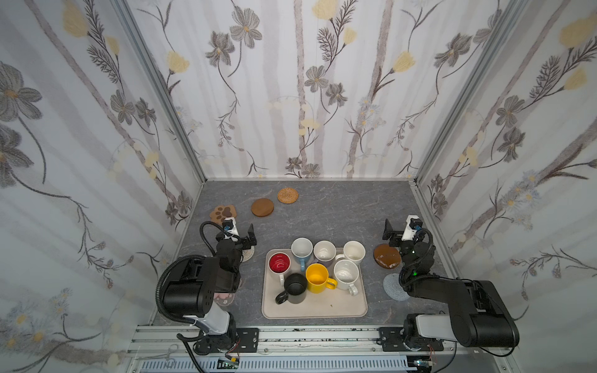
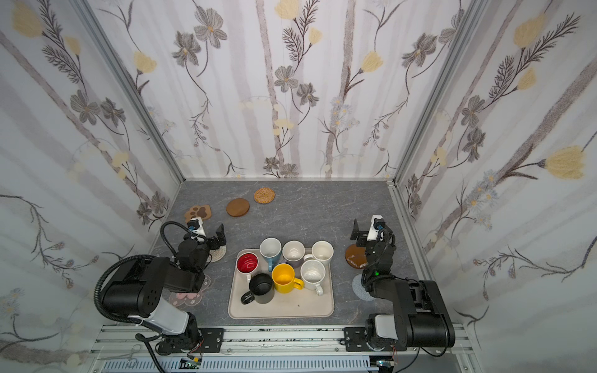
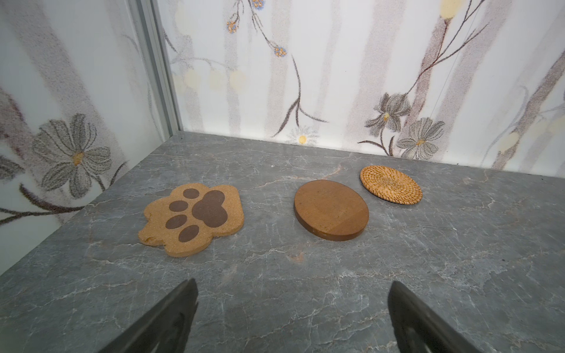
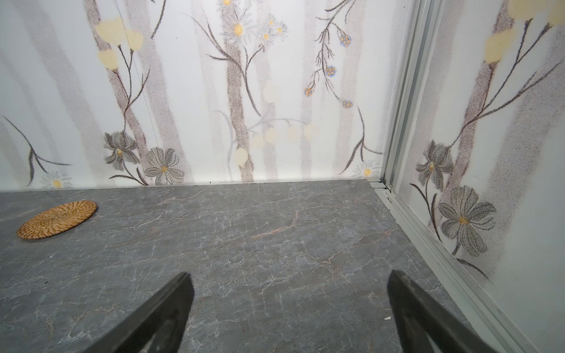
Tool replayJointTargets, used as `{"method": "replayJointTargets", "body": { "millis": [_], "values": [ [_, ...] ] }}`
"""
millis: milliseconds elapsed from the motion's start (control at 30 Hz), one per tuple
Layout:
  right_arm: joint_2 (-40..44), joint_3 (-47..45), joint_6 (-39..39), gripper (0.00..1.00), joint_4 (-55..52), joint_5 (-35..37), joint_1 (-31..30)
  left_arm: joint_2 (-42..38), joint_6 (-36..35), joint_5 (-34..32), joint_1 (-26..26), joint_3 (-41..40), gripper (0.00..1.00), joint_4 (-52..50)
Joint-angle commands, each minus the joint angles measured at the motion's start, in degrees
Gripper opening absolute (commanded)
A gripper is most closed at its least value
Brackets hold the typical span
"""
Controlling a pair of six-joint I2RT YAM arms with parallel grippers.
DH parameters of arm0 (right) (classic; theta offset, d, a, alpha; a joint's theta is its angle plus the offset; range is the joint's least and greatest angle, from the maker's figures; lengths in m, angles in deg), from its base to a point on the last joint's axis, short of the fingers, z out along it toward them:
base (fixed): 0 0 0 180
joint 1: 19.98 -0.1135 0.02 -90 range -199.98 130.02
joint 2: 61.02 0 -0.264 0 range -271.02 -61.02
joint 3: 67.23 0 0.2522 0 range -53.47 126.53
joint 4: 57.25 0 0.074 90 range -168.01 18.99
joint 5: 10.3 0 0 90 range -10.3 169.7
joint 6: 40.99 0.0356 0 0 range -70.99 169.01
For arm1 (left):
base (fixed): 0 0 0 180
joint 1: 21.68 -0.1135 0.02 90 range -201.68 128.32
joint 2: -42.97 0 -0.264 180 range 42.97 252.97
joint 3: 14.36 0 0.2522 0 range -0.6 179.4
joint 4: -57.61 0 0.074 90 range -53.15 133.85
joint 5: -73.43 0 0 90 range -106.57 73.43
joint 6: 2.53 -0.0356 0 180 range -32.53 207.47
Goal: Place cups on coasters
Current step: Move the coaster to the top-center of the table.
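Left gripper (image 3: 292,284) released, jaws wide, nothing held, above table (image 3: 458,259), left side. Right gripper (image 4: 290,275) same, right side. Paw coaster (image 3: 195,218), wooden coaster (image 3: 331,209), rattan coaster (image 3: 391,183) lie far left, beyond left gripper. Glossy brown coaster (image 1: 384,255), grey coaster (image 1: 391,286) by right arm (image 1: 420,255). Seven cups (image 1: 318,277) stand together on tray (image 1: 316,306), near centre.

Light is bright, soft and even from above; the pale walls (image 1: 290,80) nearly wash out. In both top views shadows are faint smudges on the tray (image 1: 323,306) and worktop (image 1: 323,210). Glare shines on the glossy brown disc (image 1: 386,256). The wide lens splays the posts (image 1: 161,93) toward the upper left and upper right of the frame. In the wrist views the fingers (image 3: 165,321) of the left tool (image 3: 293,290) and right tool (image 4: 290,287) are dark and blurred; the worktop grain is sharp.
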Motion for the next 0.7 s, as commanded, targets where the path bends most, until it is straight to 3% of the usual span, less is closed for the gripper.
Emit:
{"method": "replayJointTargets", "body": {
  "millis": [0, 500, 567, 667],
  "values": [
    [-0.26, 0.47, -0.73, 1.0, 1.85, -0.32, 0.0, 0.07, 1.37, -2.5, -0.13, 0.25, 1.0, 2.58],
    [-0.19, 0.86, 0.22, 1.0, 1.41, -1.91, 1.15, -0.01, 1.73, -1.5, -0.55, 0.46, 1.0, 2.13],
    [1.52, 2.35, 1.07, 1.0, -2.6, 1.78, 0.82, -0.67, 2.0, -3.73, -0.28, 0.78, 1.0, 1.61],
    [9.02, 7.42, 3.41, 1.0, -19.42, 6.73, 0.73, -4.17, 2.04, -5.39, 0.05, 2.22, 1.0, -4.05]
  ]
}}
